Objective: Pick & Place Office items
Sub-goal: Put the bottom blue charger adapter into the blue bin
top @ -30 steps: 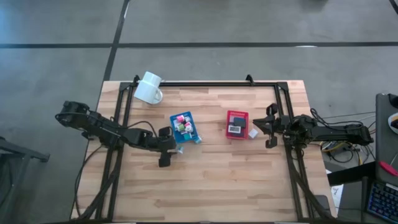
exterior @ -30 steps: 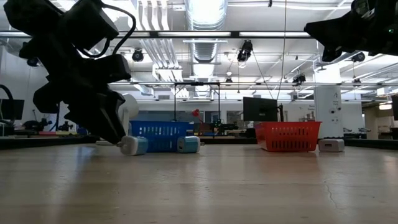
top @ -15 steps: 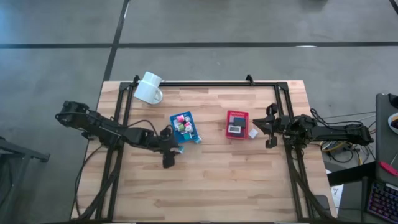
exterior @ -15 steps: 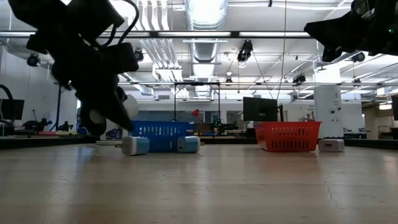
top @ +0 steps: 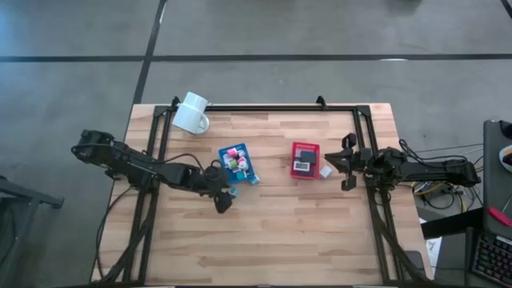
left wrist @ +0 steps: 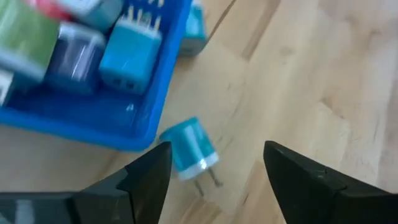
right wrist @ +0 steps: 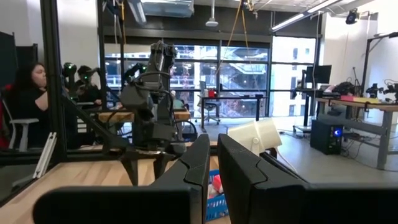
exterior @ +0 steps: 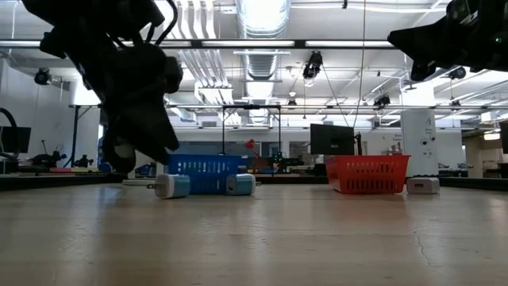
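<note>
Two dark fingers of the left gripper (left wrist: 214, 171) stand apart above the wooden table (top: 304, 224), holding nothing; between them lies a teal plug-shaped block (left wrist: 186, 148), prongs toward the camera, just beside the blue tray (left wrist: 106, 121). Inside that tray sit more office items (top: 234, 160) in teal, blue, green and pink; another teal piece, blurred, lies past its corner. The right gripper (right wrist: 210, 163) waits shut near the red tray (top: 305, 160). A white mug (top: 192, 113) lies well apart.

A white mug (top: 191, 113) lies tipped at the wooden desk's (top: 264, 232) far corner, with a blue tray (top: 249, 162) and red tray (top: 294, 158) mid-desk.
</note>
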Available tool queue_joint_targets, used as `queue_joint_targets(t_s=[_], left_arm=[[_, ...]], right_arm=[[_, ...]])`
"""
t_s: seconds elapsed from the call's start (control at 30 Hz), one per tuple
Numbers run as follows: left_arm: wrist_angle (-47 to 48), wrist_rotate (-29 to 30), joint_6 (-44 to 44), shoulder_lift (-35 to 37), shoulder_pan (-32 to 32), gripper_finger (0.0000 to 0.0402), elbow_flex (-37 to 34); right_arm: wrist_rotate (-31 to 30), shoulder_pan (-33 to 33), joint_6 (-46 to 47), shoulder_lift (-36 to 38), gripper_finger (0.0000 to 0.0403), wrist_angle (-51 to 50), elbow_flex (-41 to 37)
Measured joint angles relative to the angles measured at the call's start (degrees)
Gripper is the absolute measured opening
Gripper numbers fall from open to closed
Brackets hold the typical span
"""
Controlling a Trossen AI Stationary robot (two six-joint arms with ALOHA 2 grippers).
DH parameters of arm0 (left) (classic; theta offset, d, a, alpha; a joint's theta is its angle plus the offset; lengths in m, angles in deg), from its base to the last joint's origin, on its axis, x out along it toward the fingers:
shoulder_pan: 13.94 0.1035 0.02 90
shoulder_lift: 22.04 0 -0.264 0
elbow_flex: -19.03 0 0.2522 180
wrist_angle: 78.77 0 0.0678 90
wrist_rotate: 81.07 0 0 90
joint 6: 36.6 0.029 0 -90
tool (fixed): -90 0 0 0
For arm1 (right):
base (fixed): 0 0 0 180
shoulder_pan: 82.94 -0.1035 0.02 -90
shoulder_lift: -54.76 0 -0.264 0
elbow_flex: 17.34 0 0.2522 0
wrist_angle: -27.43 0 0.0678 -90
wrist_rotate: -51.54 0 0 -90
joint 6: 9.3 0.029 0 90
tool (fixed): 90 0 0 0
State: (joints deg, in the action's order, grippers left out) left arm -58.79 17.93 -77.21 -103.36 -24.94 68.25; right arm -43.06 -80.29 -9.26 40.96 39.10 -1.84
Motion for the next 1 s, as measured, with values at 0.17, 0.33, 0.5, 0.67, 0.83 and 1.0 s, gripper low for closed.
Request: queue_joint_targets(t_s=[0.17, 0.33, 0.5, 0.67, 0.83, 1.0], left_arm=[[3.0, 0.2, -6.2, 0.0, -0.6, 0.0262, 0.0], [2.8, 3.9, -7.8, -0.1, -0.6, 0.0262, 0.7], [3.3, 4.3, -8.8, -3.6, -0.6, 0.0262, 2.0], [3.8, 3.6, -6.7, -10.5, -0.6, 0.0262, 5.4], [7.2, 4.3, -5.3, -14.9, 0.0, 0.0262, 9.9], [12.3, 5.6, -4.7, -17.3, 0.2, 0.0262, 12.4]], right_arm=[[0.0, 0.0, -1.1, -0.2, 0.0029, 0.0, 0.0], [0.0, 0.0, -2.0, -0.2, 0.0029, 0.0, 0.0], [0.0, 0.0, -2.0, -0.2, 0.0029, 0.0, 0.0], [0.0, 0.0, -1.9, -0.2, 0.0029, 0.5, 0.0], [0.0, 0.0, -1.4, -0.2, 0.0029, 0.6, 0.5], [0.0, 0.0, -0.9, -0.2, 0.0029, 0.3, 0.5]])
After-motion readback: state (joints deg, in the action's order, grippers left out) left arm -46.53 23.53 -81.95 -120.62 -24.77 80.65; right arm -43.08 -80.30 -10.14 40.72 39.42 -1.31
